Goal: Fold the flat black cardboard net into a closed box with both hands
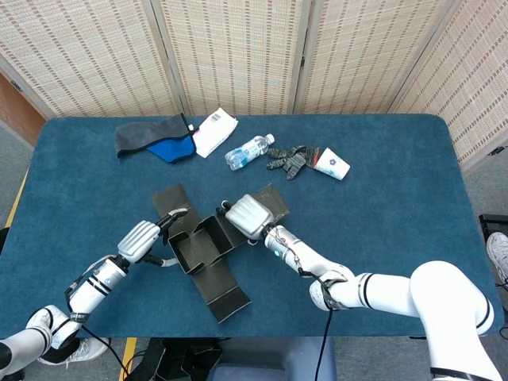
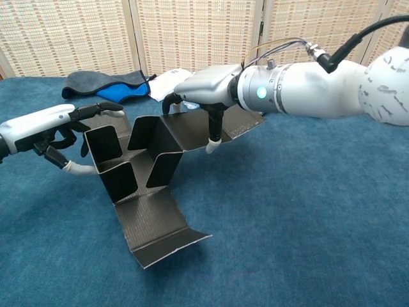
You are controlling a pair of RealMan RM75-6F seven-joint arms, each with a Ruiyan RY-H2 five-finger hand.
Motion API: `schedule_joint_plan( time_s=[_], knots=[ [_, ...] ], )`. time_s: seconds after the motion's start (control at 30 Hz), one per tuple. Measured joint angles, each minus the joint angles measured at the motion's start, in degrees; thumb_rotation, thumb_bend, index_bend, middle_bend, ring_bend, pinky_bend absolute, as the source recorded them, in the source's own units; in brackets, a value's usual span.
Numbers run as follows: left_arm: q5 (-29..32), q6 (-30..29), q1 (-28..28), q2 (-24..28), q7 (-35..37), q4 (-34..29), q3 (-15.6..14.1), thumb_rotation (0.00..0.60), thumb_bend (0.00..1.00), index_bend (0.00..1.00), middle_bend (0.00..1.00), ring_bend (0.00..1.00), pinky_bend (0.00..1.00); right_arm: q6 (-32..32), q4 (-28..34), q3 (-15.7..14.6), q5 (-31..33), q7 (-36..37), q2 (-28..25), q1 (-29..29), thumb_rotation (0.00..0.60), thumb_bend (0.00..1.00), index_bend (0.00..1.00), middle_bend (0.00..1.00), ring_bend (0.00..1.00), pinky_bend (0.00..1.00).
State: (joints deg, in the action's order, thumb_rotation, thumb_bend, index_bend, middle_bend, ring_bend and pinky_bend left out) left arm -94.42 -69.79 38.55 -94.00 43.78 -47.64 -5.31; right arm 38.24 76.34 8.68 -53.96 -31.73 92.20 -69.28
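The black cardboard net (image 1: 200,248) (image 2: 137,167) lies mid-table with its two side walls standing up. One long flap (image 1: 225,292) (image 2: 156,227) lies flat toward me, and another flap (image 1: 167,200) lies on the far side. My left hand (image 1: 141,238) (image 2: 42,132) is outside the left wall, one fingertip over the far flap and the thumb at the wall's near top corner. My right hand (image 1: 248,214) (image 2: 206,89) grips the outer flap beyond the right wall, with its fingers at the flap's far edge and its thumb at the near edge.
Along the far side lie a grey and blue cloth (image 1: 155,139), a white packet (image 1: 214,129), a water bottle (image 1: 248,151), a dark glove (image 1: 290,159) and a tipped paper cup (image 1: 332,164). A woven screen stands behind the table.
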Motion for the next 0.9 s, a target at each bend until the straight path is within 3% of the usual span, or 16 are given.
schedule_joint_plan(
  time_s=[0.5, 0.9],
  knots=[
    [0.7, 1.5, -0.4, 0.3, 0.5, -0.4, 0.9, 0.600, 0.17, 0.00, 0.00, 0.56, 0.94, 0.6, 0.2, -1.4, -0.1, 0.5, -0.3, 0.2, 0.600, 0.09, 0.24, 0.32, 0.88, 0.87],
    [2.2, 8.2, 1.2, 1.9, 8.8, -3.5, 1.2, 0.600, 0.17, 0.00, 0.00, 0.55, 0.94, -0.1, 1.2, -1.9, -4.1, 1.3, -1.7, -0.4, 0.600, 0.10, 0.26, 0.32, 0.88, 0.87]
  ],
)
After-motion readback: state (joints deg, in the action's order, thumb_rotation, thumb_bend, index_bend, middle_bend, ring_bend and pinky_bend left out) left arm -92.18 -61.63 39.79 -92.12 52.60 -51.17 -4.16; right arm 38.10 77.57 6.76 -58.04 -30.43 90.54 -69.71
